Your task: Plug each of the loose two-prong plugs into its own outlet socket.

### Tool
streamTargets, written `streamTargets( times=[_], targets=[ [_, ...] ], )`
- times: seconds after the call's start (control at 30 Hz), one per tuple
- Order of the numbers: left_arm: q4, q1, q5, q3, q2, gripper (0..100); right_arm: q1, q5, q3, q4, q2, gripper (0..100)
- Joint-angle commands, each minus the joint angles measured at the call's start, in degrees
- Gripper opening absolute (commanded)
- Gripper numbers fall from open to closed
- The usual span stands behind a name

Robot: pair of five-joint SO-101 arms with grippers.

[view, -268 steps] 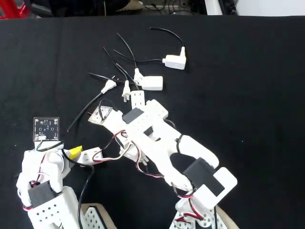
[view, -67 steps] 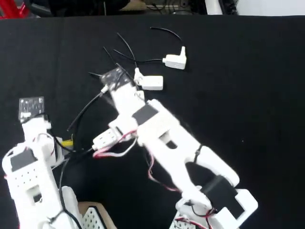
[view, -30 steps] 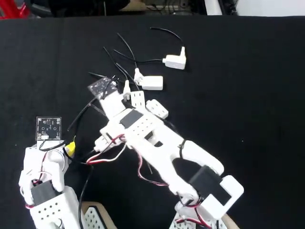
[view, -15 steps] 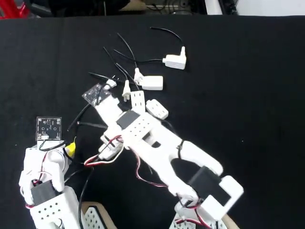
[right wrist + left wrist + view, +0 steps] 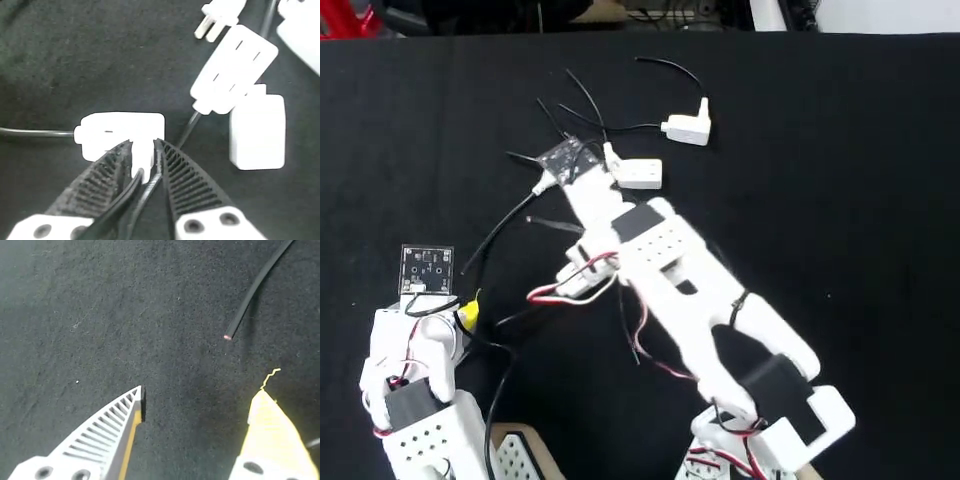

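Black table with cords and white fittings lying at its far side. The right gripper has its jaws pinching a two-prong plug that butts against an outlet socket. The left gripper hangs with its jaws spread beside a cord end. Risk: the unanchored socket may slide under the push, leaving the plug unseated. The prongs are hidden, so seating depth cannot be judged.

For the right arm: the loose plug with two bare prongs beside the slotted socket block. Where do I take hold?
Take the plug by its white body just behind the prongs, coming down from above and closing across its width. It lies flat on the table, prongs out sideways beside the socket block, so that hold should leave them free to insert.
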Motion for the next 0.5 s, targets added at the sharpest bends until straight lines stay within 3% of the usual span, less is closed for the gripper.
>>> streamTargets(
  times=[0.0, 0.47],
  targets=[
    [0.3, 0.7, -0.4, 1.1, -0.2, 34, 4.5, 1.6, -0.6, -2.4, -3.2, 1.1],
    [0.3, 0.7, -0.4, 1.1, -0.1, 34, 26.5, 12.1, -0.4, -23.7, -2.7, 1.1]
  ],
)
